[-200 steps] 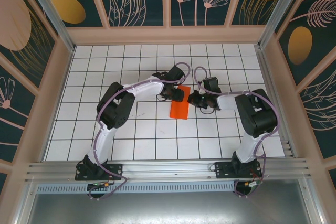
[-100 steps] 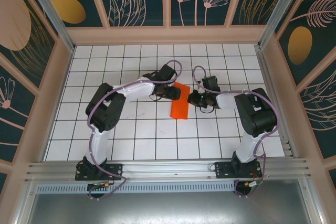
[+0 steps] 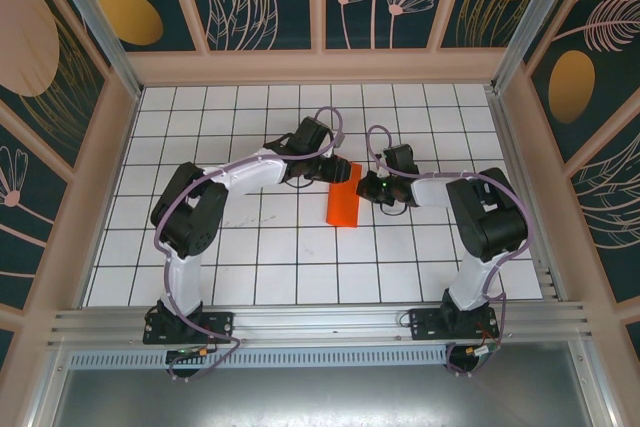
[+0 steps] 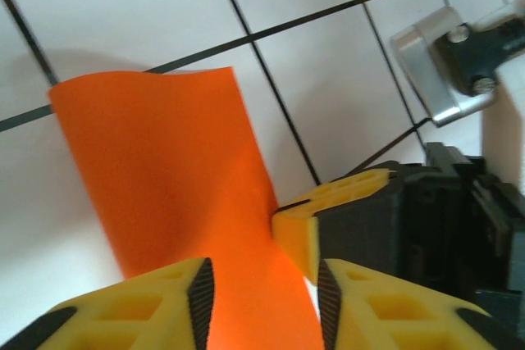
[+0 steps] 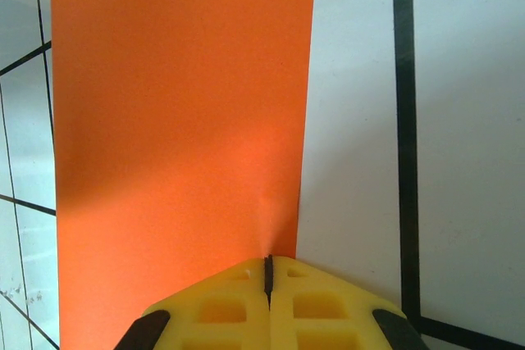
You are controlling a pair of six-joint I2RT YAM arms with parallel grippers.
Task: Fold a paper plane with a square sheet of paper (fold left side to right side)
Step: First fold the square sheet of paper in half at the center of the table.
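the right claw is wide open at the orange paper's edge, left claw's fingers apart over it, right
No: the right claw is shut, its fingers pressed together at the edge of the orange paper, as the right wrist view shows. The left claw does have its fingers apart over it.

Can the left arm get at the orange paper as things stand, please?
Probably yes: the left gripper sits over the orange paper, jaws apart, nothing between; the right gripper touches just its edge.
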